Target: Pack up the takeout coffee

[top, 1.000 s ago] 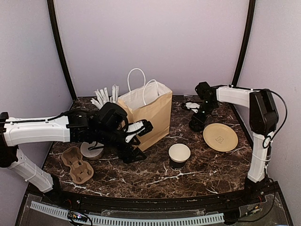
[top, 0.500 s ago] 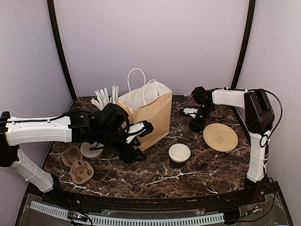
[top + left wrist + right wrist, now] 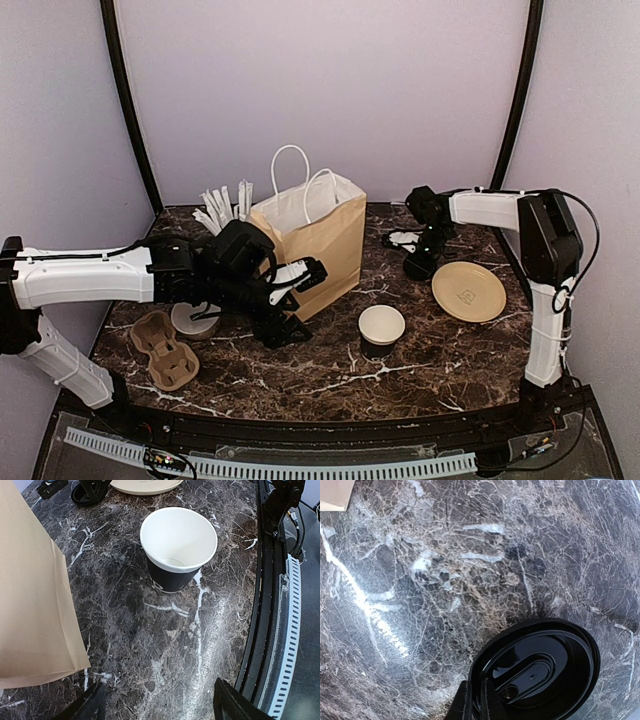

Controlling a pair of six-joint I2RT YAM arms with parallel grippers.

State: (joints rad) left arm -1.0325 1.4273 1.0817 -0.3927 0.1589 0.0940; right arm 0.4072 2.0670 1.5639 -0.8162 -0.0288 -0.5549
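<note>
The right hand (image 3: 476,687), pinched narrow on the rim of the black lid (image 3: 540,672) at the far right of the tabletop (image 3: 320,372), should, I think, lift it level toward the open cup (image 3: 382,327) standing mid-front.

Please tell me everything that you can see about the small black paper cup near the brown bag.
The small black paper cup is white inside with a rolled white rim, and its wall narrows toward the base. It stands upright and open on the dark marble table, looks empty, and touches nothing else. Its round black lid lies apart, pinched by the right gripper.
</note>
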